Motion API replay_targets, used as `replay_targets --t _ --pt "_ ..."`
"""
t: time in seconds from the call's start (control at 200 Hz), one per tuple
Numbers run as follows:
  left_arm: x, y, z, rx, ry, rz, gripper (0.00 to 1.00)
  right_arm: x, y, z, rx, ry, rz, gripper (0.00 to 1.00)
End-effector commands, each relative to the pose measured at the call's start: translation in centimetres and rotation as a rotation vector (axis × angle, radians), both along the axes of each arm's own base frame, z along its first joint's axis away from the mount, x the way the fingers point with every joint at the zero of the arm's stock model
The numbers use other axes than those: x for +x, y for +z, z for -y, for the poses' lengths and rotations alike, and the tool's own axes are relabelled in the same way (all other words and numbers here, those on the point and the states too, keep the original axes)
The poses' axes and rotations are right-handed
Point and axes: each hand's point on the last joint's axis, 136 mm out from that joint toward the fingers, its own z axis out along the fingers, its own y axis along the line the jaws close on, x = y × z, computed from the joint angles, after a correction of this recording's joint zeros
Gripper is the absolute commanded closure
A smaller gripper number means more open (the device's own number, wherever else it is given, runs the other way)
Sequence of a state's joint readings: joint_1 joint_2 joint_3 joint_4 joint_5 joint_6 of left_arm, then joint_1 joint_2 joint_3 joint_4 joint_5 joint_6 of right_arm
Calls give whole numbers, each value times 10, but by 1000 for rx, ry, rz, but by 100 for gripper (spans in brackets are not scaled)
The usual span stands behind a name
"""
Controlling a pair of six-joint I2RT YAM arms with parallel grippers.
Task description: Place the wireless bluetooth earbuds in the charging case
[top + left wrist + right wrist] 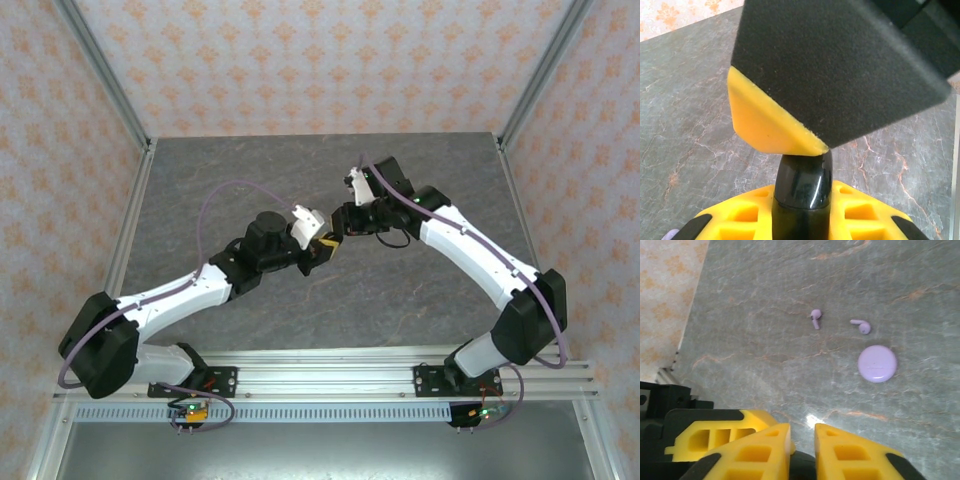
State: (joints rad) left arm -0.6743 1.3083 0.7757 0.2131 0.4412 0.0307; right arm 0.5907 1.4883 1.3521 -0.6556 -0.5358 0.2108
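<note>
At left gripper (801, 215), clamps upright black case (802, 180). At right gripper (802, 440), stands narrowly apart, one finger touching case top. Farther on table (740, 365), lilac earbuds (815, 319) flat: one stem toward fingers, second earbud (861, 326) lengthwise across, near lilac case (877, 363).

Earbuds (815, 319) (861, 326) and round case (877, 363) pale lilac; table (765, 340) grey marble, rust veins; fingers (755, 455) yellow; second case (802, 182) glossy black; walls (300, 60) cream, orange floral print
</note>
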Motion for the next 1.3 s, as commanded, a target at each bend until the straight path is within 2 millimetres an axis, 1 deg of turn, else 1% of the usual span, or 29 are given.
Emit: replay_targets --t 0.0,0.035,0.095,0.255,0.305,0.37,0.455,0.511,0.581,0.666,0.676,0.696,0.791,0.811,0.826,0.831,0.846,0.931,1.021,1.186,1.291 --pt "29 23 -8 -55 140 11 78 8 3 36 -129 -164 75 69" --pt "36 19 -13 -61 181 -23 78 12 6 45 -155 -210 99 67" --pt "46 14 -18 -71 235 -79 78 19 7 61 -192 -282 123 66" --pt "72 -4 -31 -91 354 -237 78 29 7 99 -185 -445 132 65" --pt "81 -12 -35 -80 389 -306 78 29 7 110 -179 -482 139 65" --pt "90 -22 -36 -69 404 -384 78 28 5 123 -176 -519 146 65" --pt "103 -30 -36 -72 424 -424 78 24 3 137 -183 -555 159 65" --pt "112 -35 -37 -70 449 -445 78 21 0 142 -198 -563 168 65" --pt "124 -42 -38 -66 471 -483 78 16 -5 146 -212 -559 173 65" --pt "139 -51 -37 -56 490 -521 78 12 -19 148 -239 -541 153 65" --pt "140 -52 -37 -55 493 -527 78 9 -15 149 -229 -543 165 65" --pt "143 -54 -36 -50 495 -532 78 7 -15 150 -226 -541 170 65" --pt "158 -63 -30 -40 501 -565 77 0 -22 151 -220 -533 174 65" --pt "162 -64 -29 -42 501 -570 77 -1 -22 151 -215 -527 175 65" --pt "165 -59 -28 -49 501 -564 77 -2 -23 151 -213 -525 175 65" --pt "166 -66 -28 -41 503 -574 77 -2 -24 151 -213 -524 175 65" --pt "168 -73 -27 -34 506 -586 77 -3 -24 151 -209 -521 177 65" --pt "181 -81 -23 -25 512 -605 77 -8 -26 151 -200 -517 180 65" --pt "193 -86 -18 -15 510 -615 77 -11 -29 153 -200 -522 178 65" --pt "214 -104 -15 -4 532 -650 77 -15 -37 153 -200 -521 154 65" --pt "225 -112 -9 -2 510 -666 76 -16 -40 152 -195 -518 145 65"
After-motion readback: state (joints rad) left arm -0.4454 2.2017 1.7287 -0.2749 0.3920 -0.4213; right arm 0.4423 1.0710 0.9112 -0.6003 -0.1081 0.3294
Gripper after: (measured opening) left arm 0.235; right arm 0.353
